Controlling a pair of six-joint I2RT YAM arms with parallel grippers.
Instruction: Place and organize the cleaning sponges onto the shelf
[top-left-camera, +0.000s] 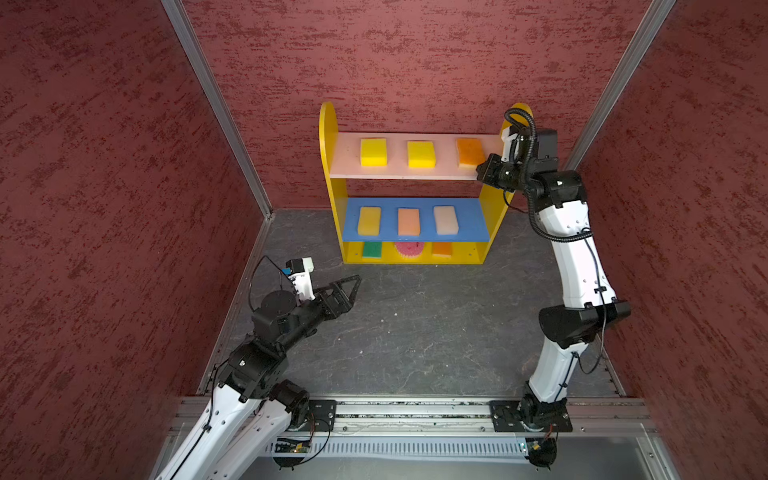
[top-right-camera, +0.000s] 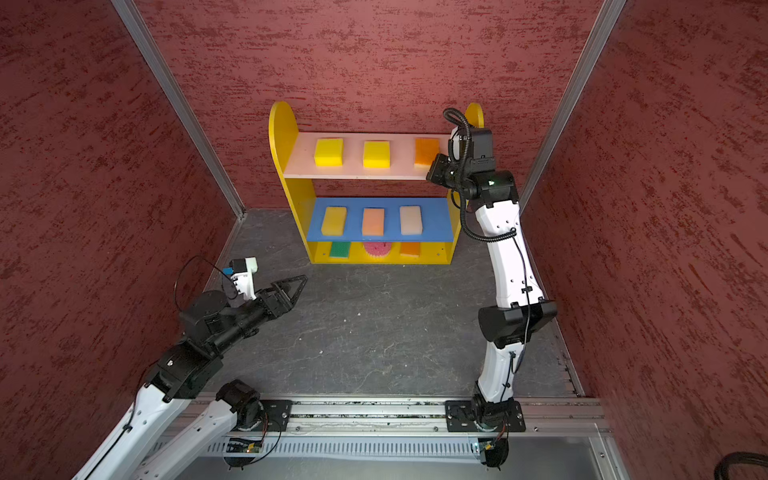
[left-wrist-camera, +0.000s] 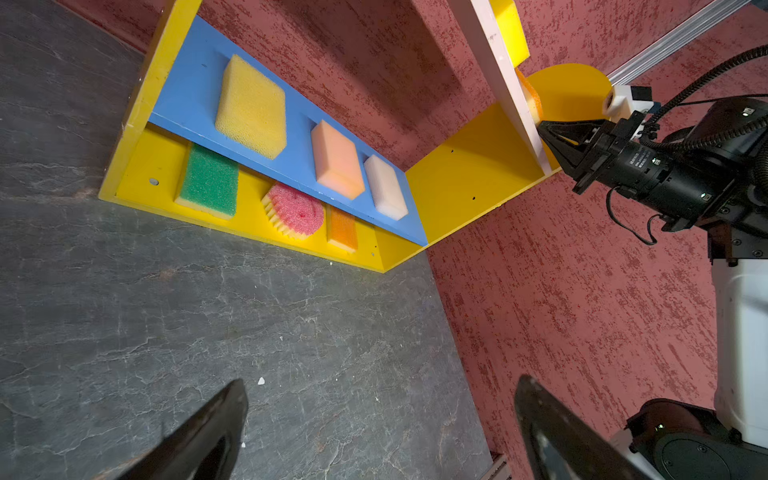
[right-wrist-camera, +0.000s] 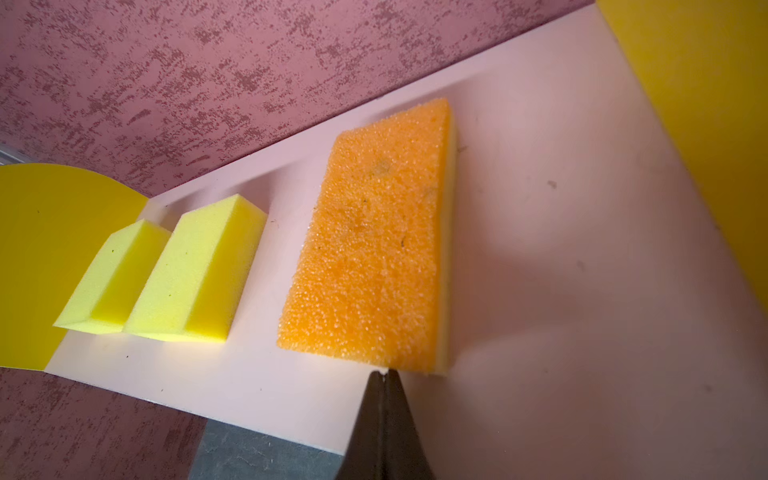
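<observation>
Our right gripper (right-wrist-camera: 384, 374) is clenched empty, the orange sponge (right-wrist-camera: 374, 249) just ahead of its tips. Our left gripper (top-left-camera: 351, 289) hangs released, the shelf (top-left-camera: 328, 137) beyond it.

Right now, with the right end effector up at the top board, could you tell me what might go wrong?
1. The shut right end effector sits at the near edge of the orange sponge on the pink top board. A push forward could skew it out of line with the yellow sponges.
2. Its arm is close to the yellow side panel, so a careless retreat might bump the shelf.
</observation>
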